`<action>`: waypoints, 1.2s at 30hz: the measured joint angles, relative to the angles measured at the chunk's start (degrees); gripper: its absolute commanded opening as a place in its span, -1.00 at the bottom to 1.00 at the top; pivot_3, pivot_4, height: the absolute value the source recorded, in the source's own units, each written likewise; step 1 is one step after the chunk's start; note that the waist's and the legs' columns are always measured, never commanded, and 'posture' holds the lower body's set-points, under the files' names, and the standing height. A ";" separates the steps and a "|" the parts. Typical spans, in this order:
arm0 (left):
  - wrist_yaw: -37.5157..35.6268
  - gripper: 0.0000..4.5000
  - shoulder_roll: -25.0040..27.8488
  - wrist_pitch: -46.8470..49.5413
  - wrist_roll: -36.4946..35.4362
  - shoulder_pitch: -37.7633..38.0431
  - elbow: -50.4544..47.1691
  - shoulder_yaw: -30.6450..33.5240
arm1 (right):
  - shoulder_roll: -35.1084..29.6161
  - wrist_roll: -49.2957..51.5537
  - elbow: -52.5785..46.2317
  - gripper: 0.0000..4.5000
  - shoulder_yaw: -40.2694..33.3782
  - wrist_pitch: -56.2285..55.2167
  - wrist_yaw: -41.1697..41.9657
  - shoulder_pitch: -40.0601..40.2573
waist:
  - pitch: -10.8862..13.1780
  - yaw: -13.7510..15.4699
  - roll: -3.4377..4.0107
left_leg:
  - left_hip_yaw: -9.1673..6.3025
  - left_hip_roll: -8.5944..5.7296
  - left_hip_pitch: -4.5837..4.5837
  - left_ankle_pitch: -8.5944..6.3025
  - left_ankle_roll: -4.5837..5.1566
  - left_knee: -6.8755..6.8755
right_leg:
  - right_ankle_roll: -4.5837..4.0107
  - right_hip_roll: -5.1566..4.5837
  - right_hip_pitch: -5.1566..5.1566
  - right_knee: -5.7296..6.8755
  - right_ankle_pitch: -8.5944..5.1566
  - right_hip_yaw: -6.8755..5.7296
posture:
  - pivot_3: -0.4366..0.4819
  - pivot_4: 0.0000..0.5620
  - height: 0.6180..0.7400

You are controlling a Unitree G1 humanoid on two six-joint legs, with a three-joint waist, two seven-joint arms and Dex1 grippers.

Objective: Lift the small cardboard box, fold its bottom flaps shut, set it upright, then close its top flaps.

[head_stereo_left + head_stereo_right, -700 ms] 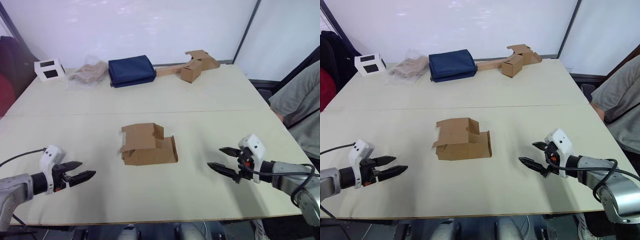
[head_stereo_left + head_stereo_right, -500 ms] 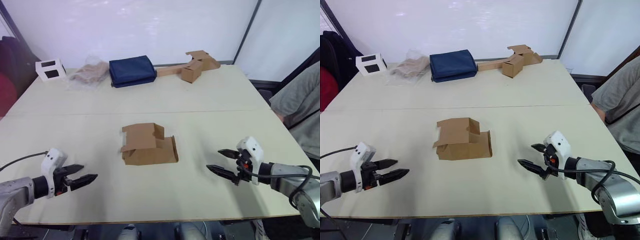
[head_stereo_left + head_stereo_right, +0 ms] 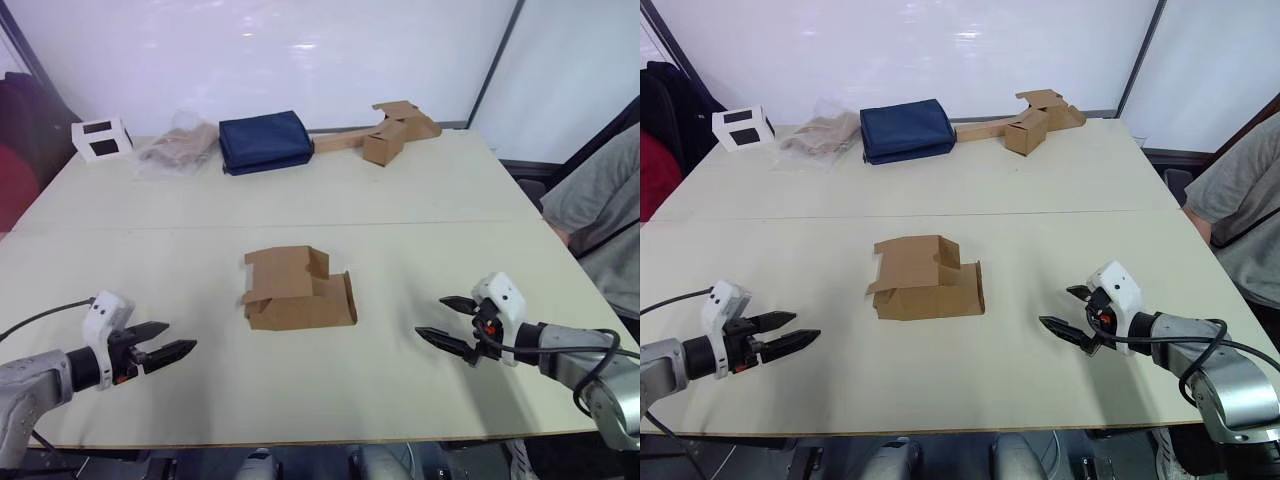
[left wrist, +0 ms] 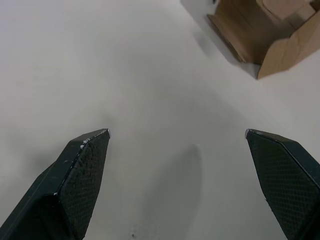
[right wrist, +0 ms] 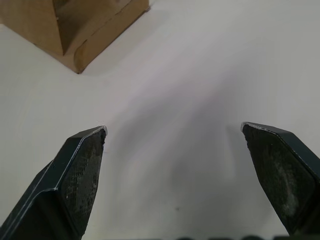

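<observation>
Broadly, a pale surface (image 3: pixel 420 190) carries everything. At its far edge lie a folded navy cloth (image 3: pixel 263 142), then a brown box joined to a long cardboard strip (image 3: pixel 383 135), a crumpled clear bag (image 3: pixel 178 145) with something tan inside it, and a white box with black panels (image 3: pixel 100 137) at the far left corner. A person's grey sleeve (image 3: pixel 600 205) shows past the right edge.

Near the middle the small cardboard box (image 3: pixel 297 291) lies on its side, one end open toward the robot's right, hollow inside as far as can be seen, its flaps (image 3: pixel 285 271) loose and folded up over the top.

Nearer the front edge, the left gripper (image 3: pixel 168 351) and right gripper (image 3: pixel 447 339) hover well apart from the box on either side, each with fingers spread wide and holding nothing.
</observation>
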 measured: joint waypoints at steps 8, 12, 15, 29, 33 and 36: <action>-1.59 0.99 1.73 -2.71 3.19 -5.20 7.63 -0.52 | -0.37 -1.89 4.16 1.00 -0.15 -4.73 2.54 0.11 | 0.00 -0.03 0.01 | 0.00 0.00 0.01 0.00 0.00 0.01 | 0.00 0.03 -0.01 0.03 0.00 -0.01 | -0.05 -0.47 1.00; -1.61 0.99 1.92 6.55 -1.52 -15.23 15.59 0.39 | -0.39 -1.94 4.47 1.00 -0.37 -5.75 3.51 -1.46 | 0.00 -0.09 0.00 | -0.03 -0.02 -0.02 0.00 0.00 0.07 | 0.01 0.04 -0.03 0.09 0.00 -0.04 | -0.05 -0.47 1.00; -6.65 0.99 3.60 23.10 -9.51 -24.71 25.46 0.59 | -0.80 0.37 0.62 1.00 -0.18 -3.44 4.34 -4.52 | 0.00 -0.47 0.04 | -0.06 -0.02 -0.03 0.00 0.01 0.05 | 0.02 0.10 -0.07 0.16 -0.01 -0.04 | -0.05 -0.47 1.00; -13.16 0.99 -6.62 40.80 -13.79 -39.61 33.44 -13.62 | -0.56 8.69 -24.78 1.00 4.78 11.04 -3.38 -7.55 | -0.03 -0.16 0.03 | -0.12 -0.04 -0.07 -0.01 0.02 0.14 | 0.01 0.06 -0.06 0.17 -0.05 -0.05 | -0.05 -0.47 1.00; -14.88 0.99 -7.58 40.52 -12.57 -42.17 36.45 -16.48 | -0.41 10.10 -26.82 1.00 4.70 13.38 -6.28 -6.67 | -0.03 -0.12 0.03 | -0.11 -0.06 -0.07 -0.01 0.02 0.14 | 0.01 0.04 -0.06 0.18 -0.05 -0.05 | -0.05 -0.47 1.00; -16.04 0.99 -8.43 39.23 -11.17 -44.40 38.81 -18.29 | -0.39 10.87 -27.66 1.00 4.56 14.45 -7.83 -6.24 | -0.03 -0.11 0.03 | -0.11 -0.06 -0.07 -0.01 0.02 0.15 | 0.01 0.05 -0.06 0.18 -0.05 -0.05 | -0.05 -0.47 1.00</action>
